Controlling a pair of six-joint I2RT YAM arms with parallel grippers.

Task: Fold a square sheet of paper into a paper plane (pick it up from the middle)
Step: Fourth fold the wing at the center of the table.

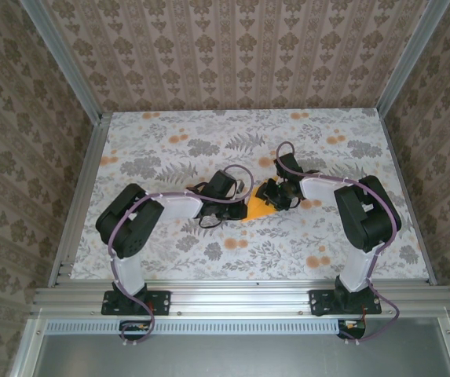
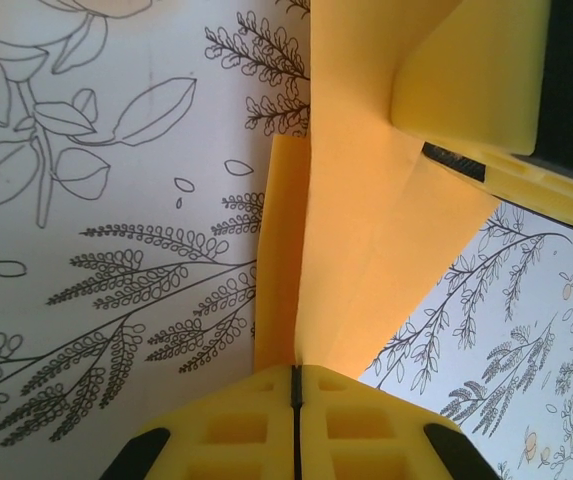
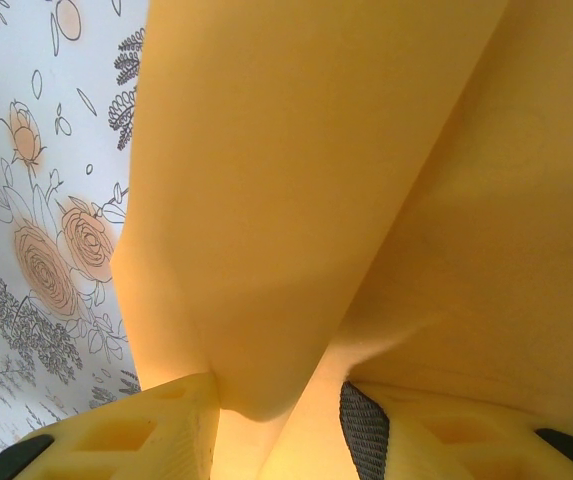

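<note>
The square sheet of paper point(image 1: 256, 209), bright orange and creased, lies at mid-table between both arms. My left gripper point(image 1: 246, 201) comes in from the left. In the left wrist view it point(image 2: 296, 372) is shut on the near end of the paper point(image 2: 366, 220), right at a fold line, with a narrow flap lying to the left. My right gripper point(image 1: 276, 195) reaches in from the right; one of its yellow fingers point(image 2: 466, 80) rests on the sheet's far part. In the right wrist view its jaws point(image 3: 278, 420) stand apart, with a raised bulge of the paper point(image 3: 296, 200) sagging between them.
The table point(image 1: 170, 149) has a white cloth printed with grey leaves and small orange flowers point(image 1: 315, 261). Aluminium rails point(image 1: 75, 196) and patterned walls close it in on three sides. Both arm bases sit at the near edge.
</note>
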